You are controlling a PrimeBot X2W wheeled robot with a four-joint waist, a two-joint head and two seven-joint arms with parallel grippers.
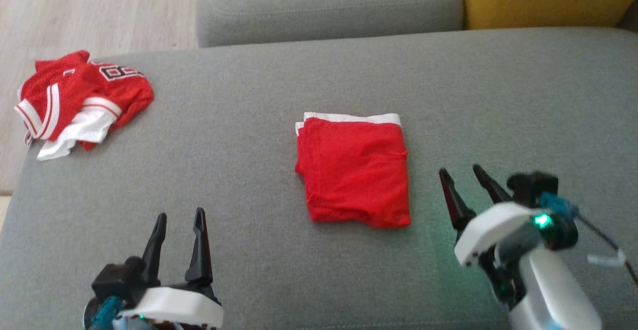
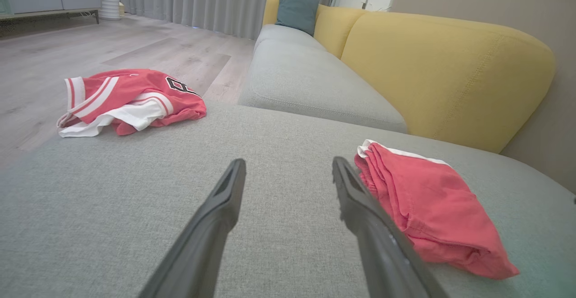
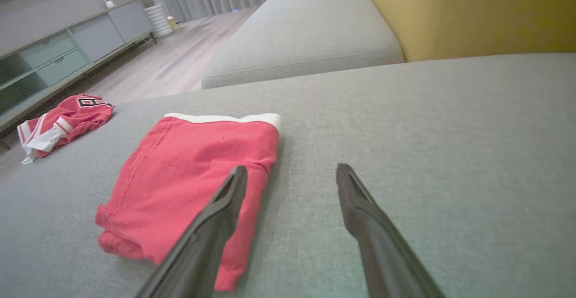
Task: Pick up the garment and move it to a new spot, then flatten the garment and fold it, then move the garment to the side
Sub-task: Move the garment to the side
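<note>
Left gripper (image 1: 180, 214), right gripper (image 1: 459, 169) both splayed empty, folded red garment (image 1: 354, 170) between, jersey (image 1: 84, 100) number half-hidden

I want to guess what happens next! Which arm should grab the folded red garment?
Probably the right. The right gripper sits open just beside the folded red garment; the left gripper is open too, but farther away.

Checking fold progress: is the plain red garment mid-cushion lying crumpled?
No, the plain red garment lies folded into a flat rectangle on the grey cushion, white band at its far edge.
</note>
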